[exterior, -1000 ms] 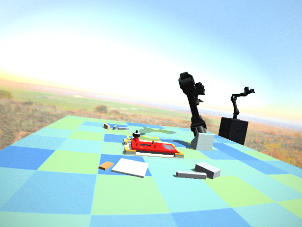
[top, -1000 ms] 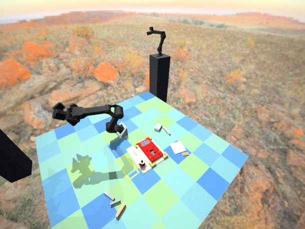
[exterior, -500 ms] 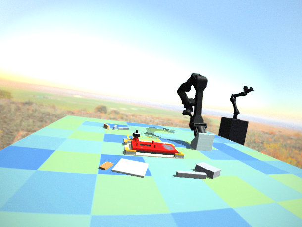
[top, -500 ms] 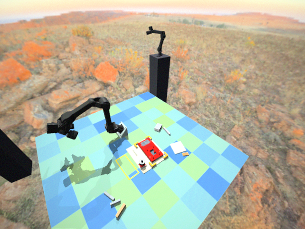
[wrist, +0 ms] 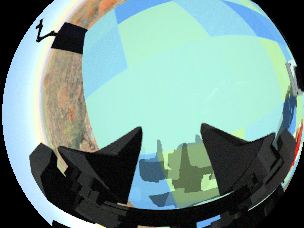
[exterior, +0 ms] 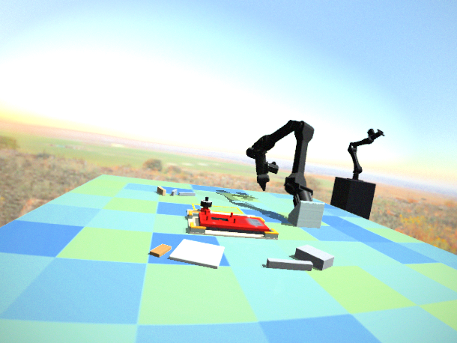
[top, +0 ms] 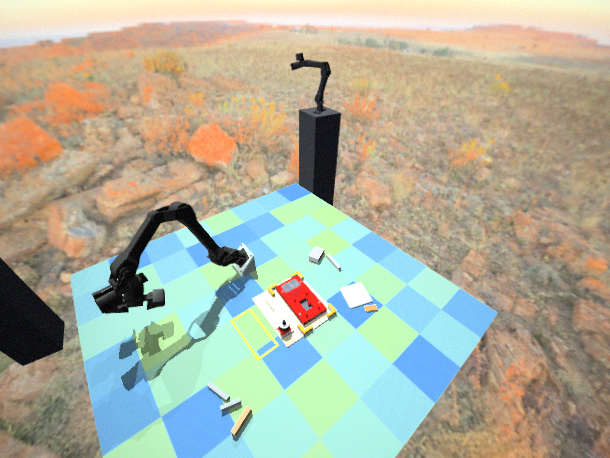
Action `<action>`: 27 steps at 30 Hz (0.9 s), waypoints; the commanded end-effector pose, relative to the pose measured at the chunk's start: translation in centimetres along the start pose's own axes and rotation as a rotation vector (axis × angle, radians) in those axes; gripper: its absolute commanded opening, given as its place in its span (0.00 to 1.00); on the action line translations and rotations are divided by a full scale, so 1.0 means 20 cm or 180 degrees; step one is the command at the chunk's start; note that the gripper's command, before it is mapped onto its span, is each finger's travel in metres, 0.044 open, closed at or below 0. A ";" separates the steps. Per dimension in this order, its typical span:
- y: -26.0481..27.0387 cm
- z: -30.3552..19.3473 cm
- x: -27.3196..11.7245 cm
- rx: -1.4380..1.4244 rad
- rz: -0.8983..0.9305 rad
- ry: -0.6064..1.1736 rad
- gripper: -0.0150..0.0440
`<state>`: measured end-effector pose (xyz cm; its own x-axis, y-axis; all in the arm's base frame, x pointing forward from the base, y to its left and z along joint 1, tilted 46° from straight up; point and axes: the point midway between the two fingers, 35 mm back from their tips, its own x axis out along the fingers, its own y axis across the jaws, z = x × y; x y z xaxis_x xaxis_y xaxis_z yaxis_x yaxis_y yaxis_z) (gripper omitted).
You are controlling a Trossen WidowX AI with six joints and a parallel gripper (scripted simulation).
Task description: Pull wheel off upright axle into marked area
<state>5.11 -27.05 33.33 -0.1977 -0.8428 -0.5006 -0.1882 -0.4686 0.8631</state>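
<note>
The black wheel (top: 284, 326) (exterior: 205, 203) sits on the upright axle at the near corner of the white fixture plate (top: 265, 303), beside the red board (top: 300, 299) (exterior: 232, 221). The yellow marked area (top: 245, 339) (exterior: 225, 206) lies on the table just left of the fixture. My gripper (top: 131, 302) (exterior: 263, 185) (wrist: 172, 129) is open and empty. It points down, well above the table and far to the left of the wheel and the marked area. Only checkered table and the arm's shadow show between the fingers in the wrist view.
A white slab (top: 356, 295) and an orange block (top: 370, 308) lie right of the fixture. Grey blocks (top: 316, 254) lie behind it. Grey bars (top: 218, 391) and a wooden bar (top: 241, 421) lie near the front. A black pillar (top: 319, 150) with a second arm stands at the far corner.
</note>
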 end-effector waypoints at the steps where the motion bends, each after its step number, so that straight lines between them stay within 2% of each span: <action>1: -0.09 -0.20 0.00 -0.0402 -0.0183 0.0211 0.76; 13: -0.50 -0.74 -0.14 -0.1649 -0.0619 0.0856 0.76; 27: -1.18 -1.09 -0.55 -0.3463 -0.0781 0.1354 0.76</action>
<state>30.83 -15.35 21.50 0.1071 -0.6342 -0.7657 0.6883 -0.5084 0.5174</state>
